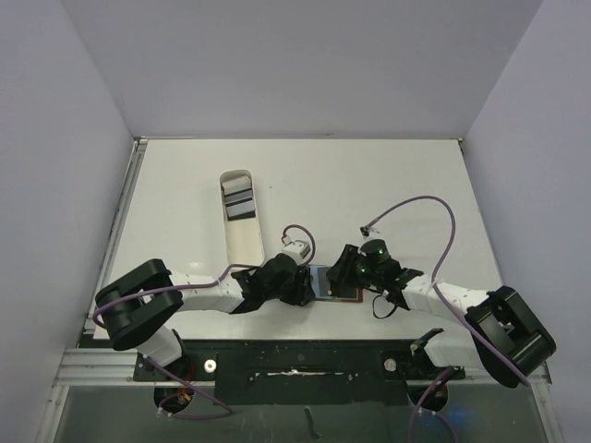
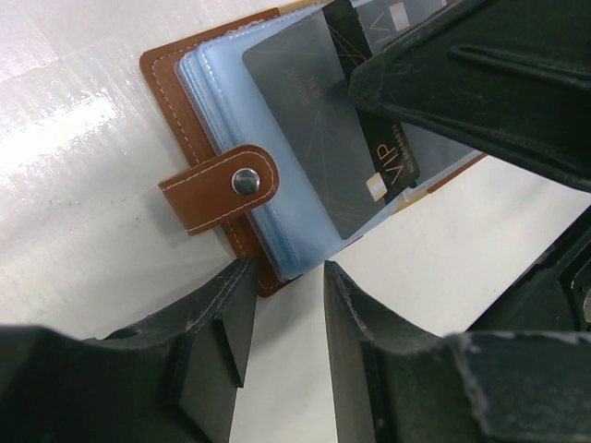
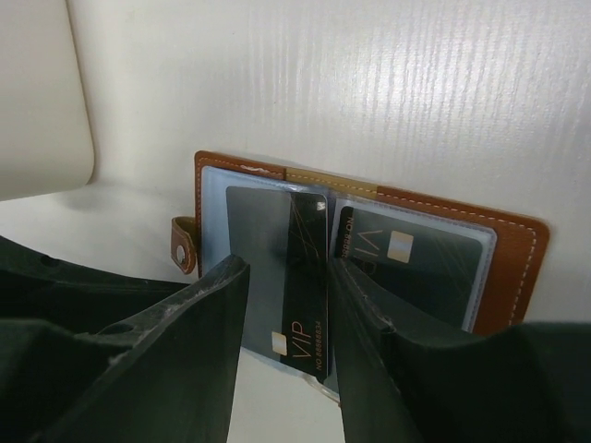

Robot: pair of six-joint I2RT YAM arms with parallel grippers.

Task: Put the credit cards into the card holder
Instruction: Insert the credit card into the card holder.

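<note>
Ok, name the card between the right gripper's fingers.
The black VIP card at the wallet's fold; the other card lies beside it in the other half.

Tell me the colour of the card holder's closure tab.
Brown with pale stitching and a silver snap; the closure tab shows best in the left wrist view.

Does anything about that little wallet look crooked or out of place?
Yes: the black VIP card sits along the open card holder's middle fold and sticks out toward it, so it is not fully tucked into a pocket.
</note>
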